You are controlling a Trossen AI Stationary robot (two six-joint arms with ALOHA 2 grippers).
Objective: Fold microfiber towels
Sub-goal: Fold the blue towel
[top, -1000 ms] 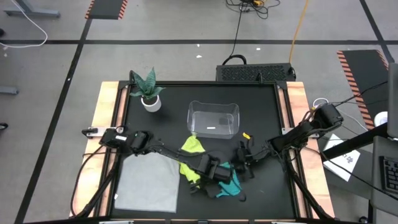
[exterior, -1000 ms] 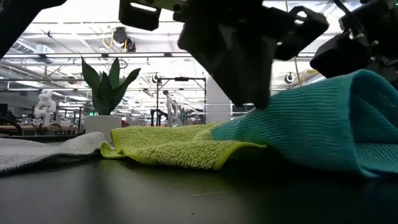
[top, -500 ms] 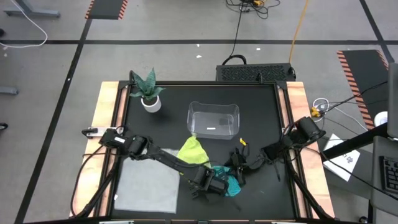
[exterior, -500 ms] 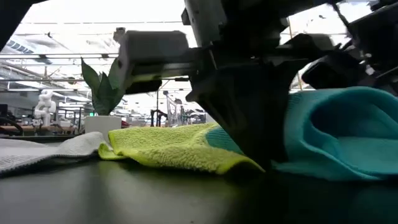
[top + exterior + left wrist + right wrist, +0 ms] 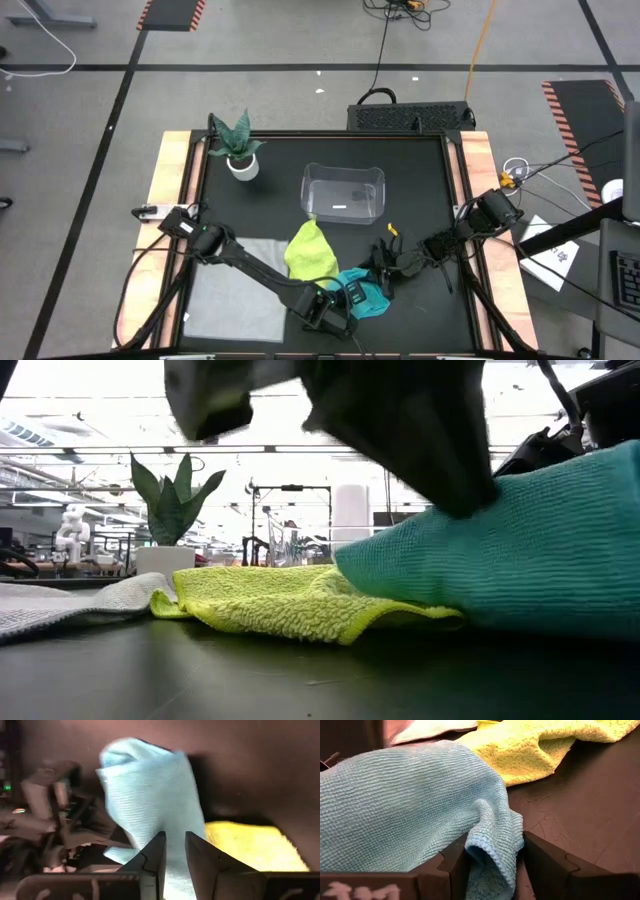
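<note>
The teal towel [image 5: 365, 297] lies bunched in a hump near the table's front middle, and both grippers are shut on it. My left gripper [image 5: 343, 302] is at its left side and my right gripper [image 5: 386, 268] at its far right side. In the low view the teal towel [image 5: 520, 560] rests partly on the yellow-green towel [image 5: 290, 600]. The yellow-green towel [image 5: 312, 250] lies crumpled just beyond it. The light grey towel [image 5: 235, 290] lies flat at the front left, under my left arm. My left gripper pinches a bunched part of the teal towel [image 5: 175, 867] between its two fingers, slanting down from the table's left. The cloth rises in a hump beyond the fingertips; how many layers it has cannot be told. My right gripper pinches a rolled-over hemmed edge of the teal towel [image 5: 492, 851] between its two fingers [image 5: 547, 862]. It comes from the table's right, close to level. The cloth swells up slack beyond the fingers, with its lower part on the table.
A clear plastic bin [image 5: 345, 192] stands behind the towels at the table's middle. A potted plant [image 5: 236, 148] stands at the far left. Bare dark tabletop [image 5: 430, 200] lies to the right of the bin.
My left gripper has gone toward the table's near edge and turned, keeping its hold on the teal towel. The towel has been drawn together from a looser spread into a compact hump. More of the yellow-green towel now shows. My right gripper has sunk a little.
</note>
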